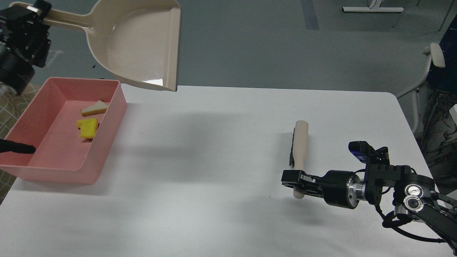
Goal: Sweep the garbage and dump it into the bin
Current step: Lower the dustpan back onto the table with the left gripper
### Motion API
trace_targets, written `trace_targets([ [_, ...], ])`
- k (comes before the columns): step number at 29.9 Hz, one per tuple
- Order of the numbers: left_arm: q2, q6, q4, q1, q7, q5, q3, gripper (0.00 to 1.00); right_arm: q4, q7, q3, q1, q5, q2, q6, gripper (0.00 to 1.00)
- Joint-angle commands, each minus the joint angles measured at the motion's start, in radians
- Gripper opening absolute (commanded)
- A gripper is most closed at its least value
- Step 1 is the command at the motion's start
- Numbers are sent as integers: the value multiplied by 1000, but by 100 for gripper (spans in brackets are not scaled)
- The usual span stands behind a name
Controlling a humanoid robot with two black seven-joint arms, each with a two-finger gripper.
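The salmon-pink bin [105, 142] stands on the table's left end. Inside it lie the garbage pieces: the yellow notched block [88, 128] and the white bread-like slice [94, 108]. My left gripper [40, 11], at the top left, is shut on the handle of the beige dustpan [139, 46]. It holds the empty pan in the air, just right of the bin's far corner. My right gripper [295, 177] is shut on the handle end of a beige brush [300, 146] with black bristles, low on the table's right side.
The white table [214, 160] ends at the far edge behind the bin and at the right edge near a white chair [426, 76]. A dark pointed part [17, 147] comes in from the left edge over the bin's near left corner.
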State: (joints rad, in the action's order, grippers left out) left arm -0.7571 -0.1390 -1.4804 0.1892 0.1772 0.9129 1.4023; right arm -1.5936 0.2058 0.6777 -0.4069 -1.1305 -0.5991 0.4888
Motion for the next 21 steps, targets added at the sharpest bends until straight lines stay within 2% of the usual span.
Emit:
trace_targets([
  [1, 56, 3, -12, 3, -4, 1, -37, 0, 4, 1, -7, -9, 0, -7, 0, 0],
  [6, 110, 16, -12, -2, -7, 12, -98, 0, 6, 1, -9, -15, 0, -11, 0, 0],
  [12, 136, 116, -8, -7, -4, 32, -200, 0, 10, -2, -7, 3, 0, -10, 0, 0],
  [18, 157, 182, 26, -7, 16, 101, -301, 0, 9, -2, -4, 5, 0, -5, 0, 0],
  [21, 197, 197, 45, -13, 45, 226, -357, 0, 6, 0, -4, 5, 0, -5, 0, 0],
])
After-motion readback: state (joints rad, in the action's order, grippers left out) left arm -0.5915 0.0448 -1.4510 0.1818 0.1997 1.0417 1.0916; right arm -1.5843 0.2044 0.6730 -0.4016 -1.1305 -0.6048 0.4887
